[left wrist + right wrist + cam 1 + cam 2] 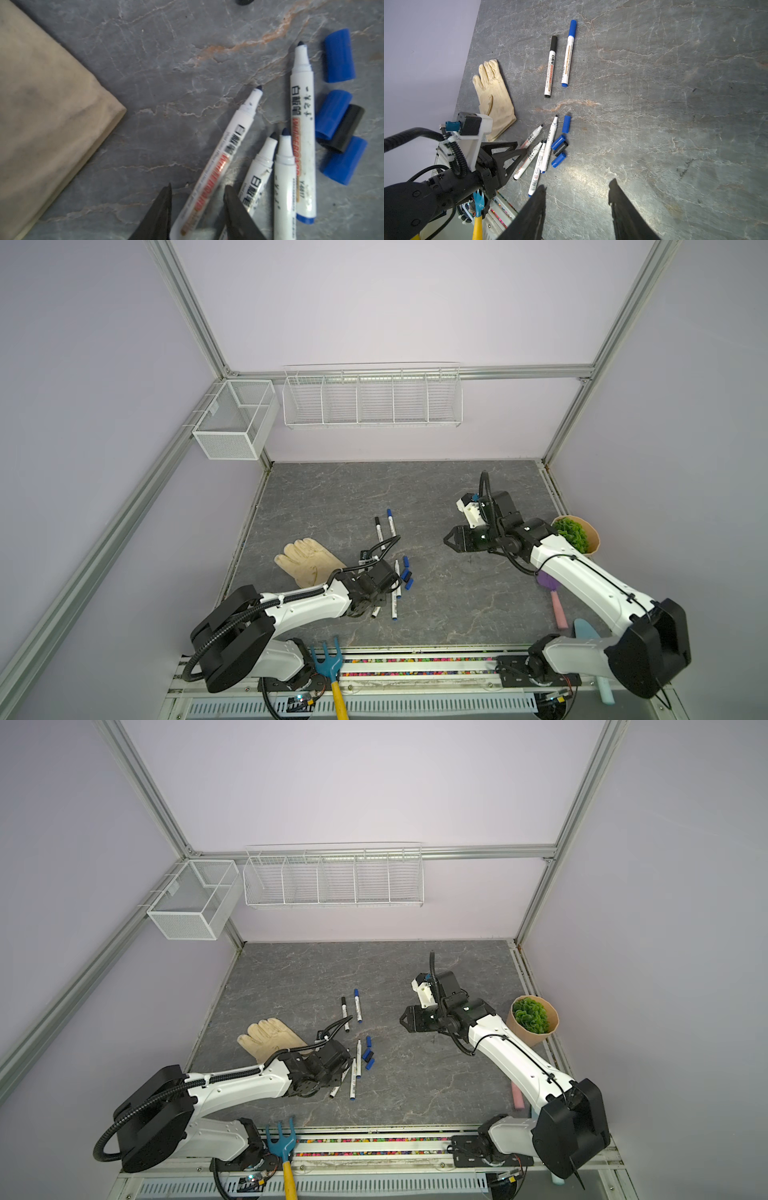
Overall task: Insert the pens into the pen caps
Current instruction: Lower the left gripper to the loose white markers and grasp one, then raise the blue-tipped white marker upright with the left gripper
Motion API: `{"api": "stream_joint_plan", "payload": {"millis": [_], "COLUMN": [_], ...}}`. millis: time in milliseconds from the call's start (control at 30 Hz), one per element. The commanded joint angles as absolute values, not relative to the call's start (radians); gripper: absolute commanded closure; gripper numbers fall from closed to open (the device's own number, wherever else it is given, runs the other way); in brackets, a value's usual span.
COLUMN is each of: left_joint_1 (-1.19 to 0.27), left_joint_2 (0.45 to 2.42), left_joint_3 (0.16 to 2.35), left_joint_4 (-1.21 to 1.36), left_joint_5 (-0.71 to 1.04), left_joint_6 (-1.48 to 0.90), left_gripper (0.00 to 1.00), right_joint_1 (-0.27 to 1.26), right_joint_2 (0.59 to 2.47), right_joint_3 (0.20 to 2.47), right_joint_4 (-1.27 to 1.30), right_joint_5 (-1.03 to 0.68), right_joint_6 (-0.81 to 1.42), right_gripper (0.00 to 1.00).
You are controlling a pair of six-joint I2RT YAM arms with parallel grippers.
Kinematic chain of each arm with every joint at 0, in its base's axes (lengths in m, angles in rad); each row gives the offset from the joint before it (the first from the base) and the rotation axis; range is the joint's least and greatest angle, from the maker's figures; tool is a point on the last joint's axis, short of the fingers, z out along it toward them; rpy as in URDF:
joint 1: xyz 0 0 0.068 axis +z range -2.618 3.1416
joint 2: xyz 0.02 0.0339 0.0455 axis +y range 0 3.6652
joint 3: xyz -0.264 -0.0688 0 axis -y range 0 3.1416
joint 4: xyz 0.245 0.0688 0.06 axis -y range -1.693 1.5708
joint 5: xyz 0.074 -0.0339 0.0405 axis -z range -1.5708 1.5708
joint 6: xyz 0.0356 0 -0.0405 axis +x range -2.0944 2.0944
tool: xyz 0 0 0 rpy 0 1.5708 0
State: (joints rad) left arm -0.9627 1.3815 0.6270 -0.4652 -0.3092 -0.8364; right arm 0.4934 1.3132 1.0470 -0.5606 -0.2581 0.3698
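Several uncapped white pens (302, 135) lie in a loose bundle on the grey table (436, 605), also seen in the right wrist view as pens (537, 164). Beside them lie three blue pen caps (338, 56) and a black cap (347, 128). My left gripper (198, 187) is low over the bundle, open, its jaws either side of one pen (224, 149) with a gap on each side. Two capped pens (391, 522) lie farther back. My right gripper (578, 184) hangs open and empty above bare table, right of the bundle.
A beige glove (307, 562) lies left of the pens. A potted green plant (577, 535) stands at the right edge, with a pink-handled tool (559, 610) in front of it. A blue garden fork (330, 664) rests on the front rail. Wire baskets (372, 398) hang on the back wall.
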Motion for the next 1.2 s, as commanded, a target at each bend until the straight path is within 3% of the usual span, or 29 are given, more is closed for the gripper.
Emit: {"api": "stream_joint_plan", "payload": {"millis": [0,500,700,867,1167], "left_joint_1": [-0.96,-0.953,-0.953,-0.953,-0.972], "left_joint_2": [1.407,1.48,1.3,1.127,1.109], "left_joint_3": [0.663,0.682,0.739,0.694,0.716], "left_joint_4": [-0.451,-0.492,-0.454,-0.123,0.064], "left_joint_5": [-0.305,-0.283,-0.326,-0.153,-0.055], "left_joint_6": [-0.83,-0.853,-0.72,-0.519,-0.523], "left_gripper": [0.61,1.0,1.0,1.0,1.0], "right_joint_1": [0.49,0.49,0.495,0.537,0.62], "right_joint_2": [1.315,1.308,1.301,1.295,1.336], "right_joint_3": [1.028,1.041,1.075,1.114,1.18], "right_joint_4": [-0.574,-0.583,-0.574,-0.518,-0.449], "right_joint_5": [-0.253,-0.254,-0.331,-0.516,-0.587], "right_joint_6": [0.351,0.353,0.339,0.307,0.338], "right_gripper": [0.48,0.48,0.48,0.48,0.47]}}
